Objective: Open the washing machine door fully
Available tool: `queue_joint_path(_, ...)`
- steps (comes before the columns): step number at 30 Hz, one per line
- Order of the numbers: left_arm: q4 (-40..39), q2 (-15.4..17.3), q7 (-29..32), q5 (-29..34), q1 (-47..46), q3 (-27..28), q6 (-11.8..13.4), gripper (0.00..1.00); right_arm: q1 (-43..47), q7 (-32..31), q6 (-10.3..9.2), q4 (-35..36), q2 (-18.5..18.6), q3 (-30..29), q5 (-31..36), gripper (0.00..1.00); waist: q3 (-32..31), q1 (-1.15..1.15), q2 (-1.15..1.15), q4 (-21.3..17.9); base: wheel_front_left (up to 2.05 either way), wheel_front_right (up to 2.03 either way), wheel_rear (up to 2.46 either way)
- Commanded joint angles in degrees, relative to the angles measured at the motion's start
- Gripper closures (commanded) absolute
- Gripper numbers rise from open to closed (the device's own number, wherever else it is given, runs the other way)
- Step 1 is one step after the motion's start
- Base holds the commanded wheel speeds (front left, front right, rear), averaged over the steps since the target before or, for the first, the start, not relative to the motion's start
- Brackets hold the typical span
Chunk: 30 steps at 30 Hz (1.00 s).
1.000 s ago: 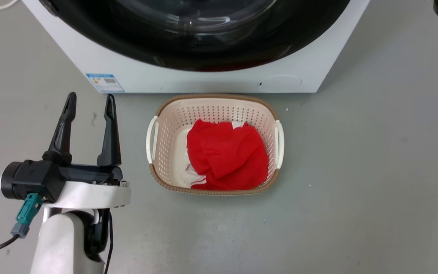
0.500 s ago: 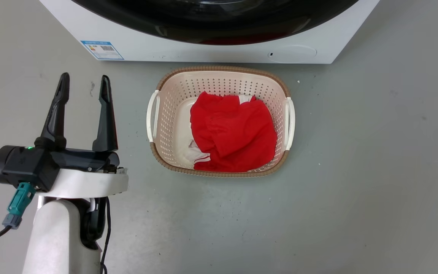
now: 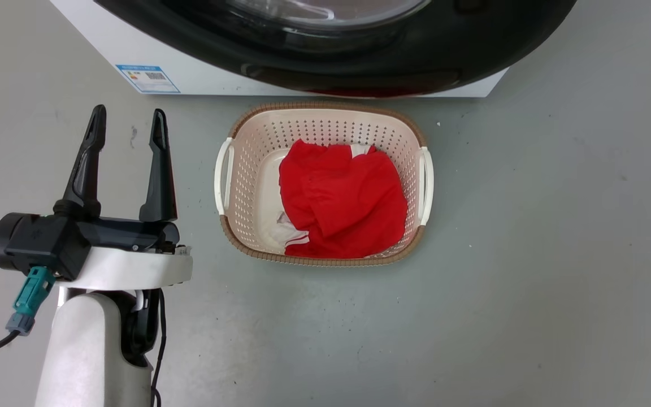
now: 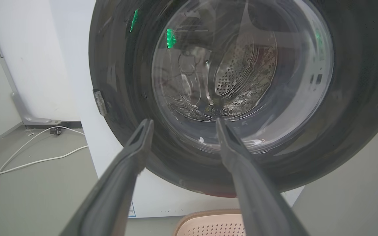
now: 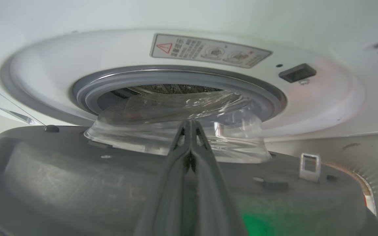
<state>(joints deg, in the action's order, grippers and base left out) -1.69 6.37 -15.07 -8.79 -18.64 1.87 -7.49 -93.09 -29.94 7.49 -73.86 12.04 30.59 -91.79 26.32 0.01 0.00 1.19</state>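
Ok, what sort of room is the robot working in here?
Probably a laundry room or test space: a white front-loading washing machine stands on a grey floor, with a cream laundry basket of red clothes in front of it.

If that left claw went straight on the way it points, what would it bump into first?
Probably the washing machine door: the open left gripper aims at the lower part of its glass, though depth is unclear.

We see a glossy black door [image 3: 500, 45] with clear glass, a smooth white machine [image 3: 113, 42], a perforated cream plastic basket [image 3: 325, 130], crumpled red cloth [image 3: 342, 203], matt grey floor [image 3: 529, 254].
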Motion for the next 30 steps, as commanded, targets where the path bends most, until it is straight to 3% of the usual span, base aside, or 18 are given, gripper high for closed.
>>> queue_joint_path(1, 0.04, -0.23, -0.13, 0.22, -0.30, 0.04, 0.00, 0.00, 1.28, -3.22, 0.00, 0.43, -0.77, -0.11, -1.04, 1.00, -1.00, -0.01, 0.00, -0.23, 0.00, 0.00, 0.00)
queue_joint_path(13, 2.05, -0.62, -0.13, 0.90, 4.50, -0.32, 0.00, 0.00, 15.95, -22.01, 0.00, 12.46, 0.32, -1.18, -6.35, 1.00, -9.08, -0.01, 0.00, -1.08, 0.00, 0.00, 0.00)
queue_joint_path(30, 3.64, -1.28, -0.13, 0.57, 8.88, -3.62, 0.00, 0.00, 34.43, -29.48, 0.00, 31.48, -5.17, 1.65, -12.48, 1.00, -15.21, -0.01, 0.00, -0.05, 0.00, 0.00, 0.00)
